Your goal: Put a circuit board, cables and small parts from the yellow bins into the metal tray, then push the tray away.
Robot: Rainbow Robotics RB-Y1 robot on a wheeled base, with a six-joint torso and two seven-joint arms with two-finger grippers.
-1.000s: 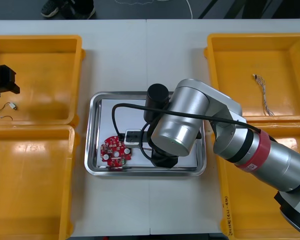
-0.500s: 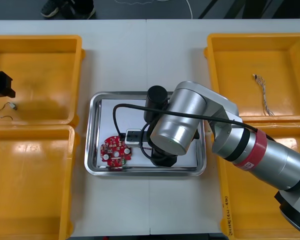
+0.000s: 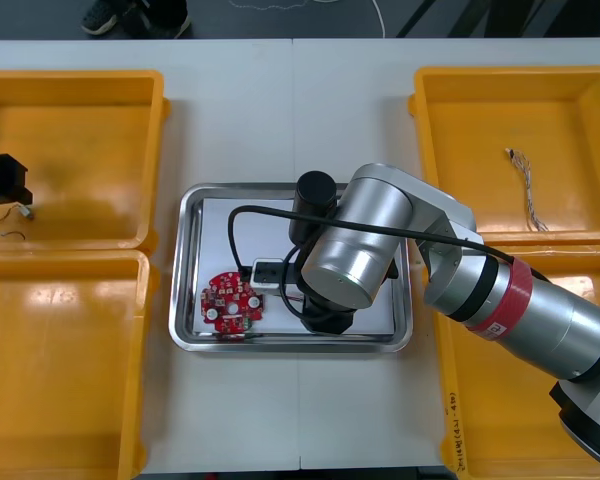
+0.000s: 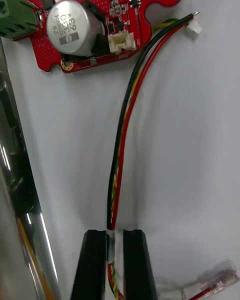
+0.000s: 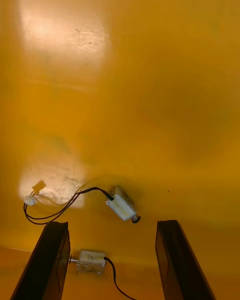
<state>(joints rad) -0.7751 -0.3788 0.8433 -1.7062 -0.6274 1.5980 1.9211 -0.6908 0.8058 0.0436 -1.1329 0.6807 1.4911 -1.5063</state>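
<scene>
right gripper (image 4: pixel 115 262) is down inside the metal tray (image 3: pixel 192 200), pinched narrow on the red and yellow cable (image 4: pixel 127 130) (a black wire runs in it too). The cable lies on the tray's white floor, its white plug (image 4: pixel 194 27) just beside the round red circuit board (image 4: pixel 100 20). The board sits in the tray's near-left corner. left gripper (image 5: pixel 115 267) is spread wide over the far yellow bin (image 3: pixel 90 140) left of the tray. Two small metal parts (image 5: pixel 121 207) lie on the bin floor under it, one between the fingers and one by a finger.
</scene>
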